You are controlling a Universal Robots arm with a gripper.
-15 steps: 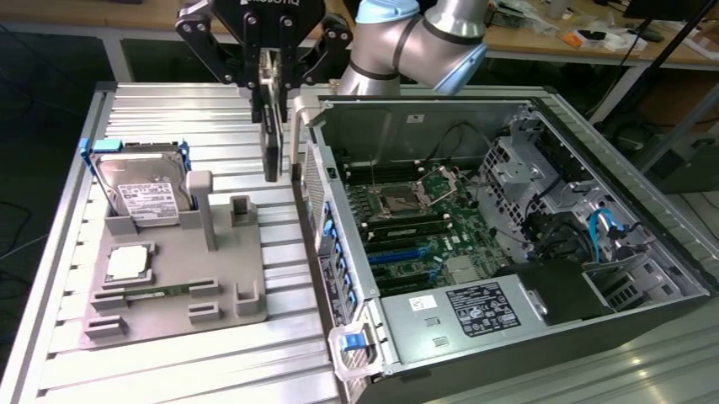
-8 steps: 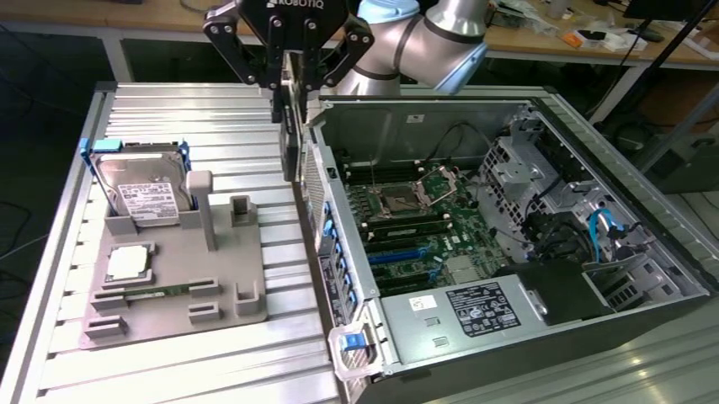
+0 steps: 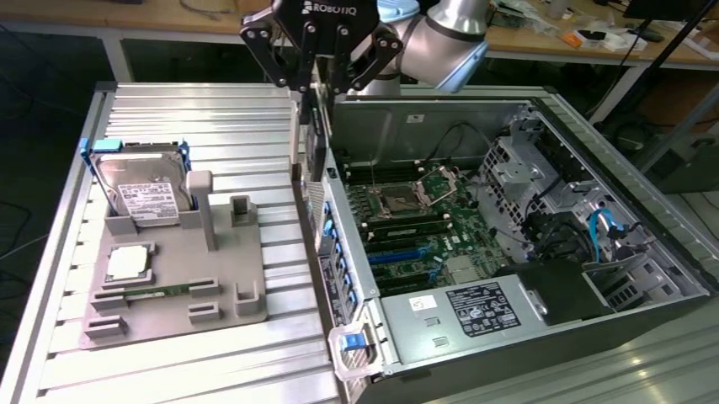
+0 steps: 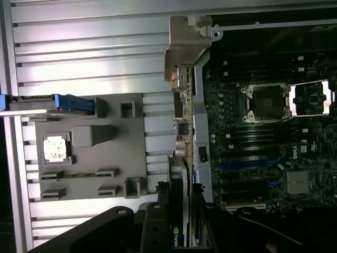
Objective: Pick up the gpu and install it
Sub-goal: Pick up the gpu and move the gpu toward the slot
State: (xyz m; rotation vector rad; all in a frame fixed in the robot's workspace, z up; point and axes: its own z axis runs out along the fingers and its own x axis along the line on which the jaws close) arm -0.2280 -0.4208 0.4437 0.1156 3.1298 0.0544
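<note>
My gripper [image 3: 320, 87] hangs high over the left wall of the open computer case [image 3: 629, 278], shut on the gpu [image 3: 318, 147]. The thin dark card hangs edge-down, upright, just above the case's left rim and beside the motherboard [image 3: 422, 215]. In the wrist view the gpu [image 4: 181, 110] runs edge-on away from my gripper [image 4: 180, 197], with its silver bracket at the far end, lying along the case wall. Blue expansion slots [image 3: 399, 252] on the board lie below and to the exterior view's right of the card.
A grey fixture tray [image 3: 225, 278] lies on the ribbed metal table at the exterior view's left. It carries a silver hard drive [image 3: 141, 189], a CPU [image 3: 130, 263] and a green memory stick [image 3: 157, 292]. The power supply [image 3: 477, 307] fills the case's near corner.
</note>
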